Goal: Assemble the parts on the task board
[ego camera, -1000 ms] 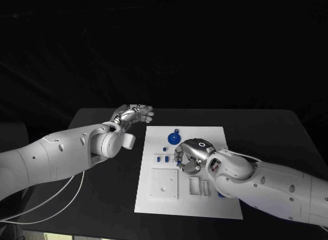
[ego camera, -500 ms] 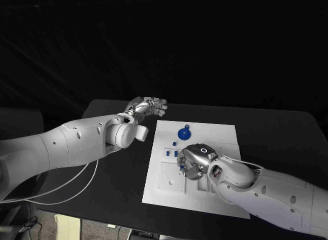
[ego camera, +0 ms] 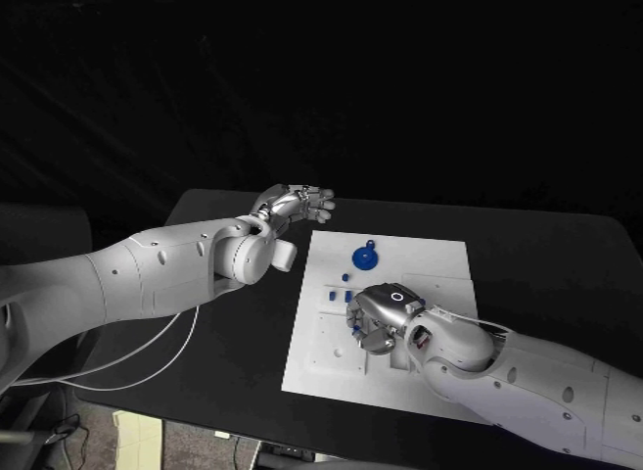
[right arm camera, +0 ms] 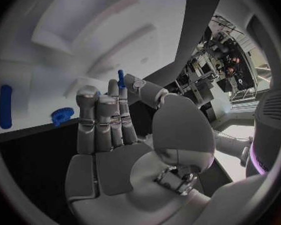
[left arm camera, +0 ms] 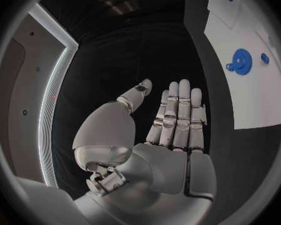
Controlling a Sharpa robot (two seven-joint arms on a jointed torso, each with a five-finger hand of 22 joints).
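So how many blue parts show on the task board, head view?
4 clear of the right hand: a round part at the far end, a small part nearer, a pair side by side. The hand may hide more.

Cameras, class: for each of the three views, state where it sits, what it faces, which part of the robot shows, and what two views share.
Head view: on the robot's head, looking down at the task board; both arms show.
Left wrist view: behind the left hand, facing the table's edge.
Right wrist view: behind the right hand, over the board.
Shared: the round blue part, seen from head and left wrist.
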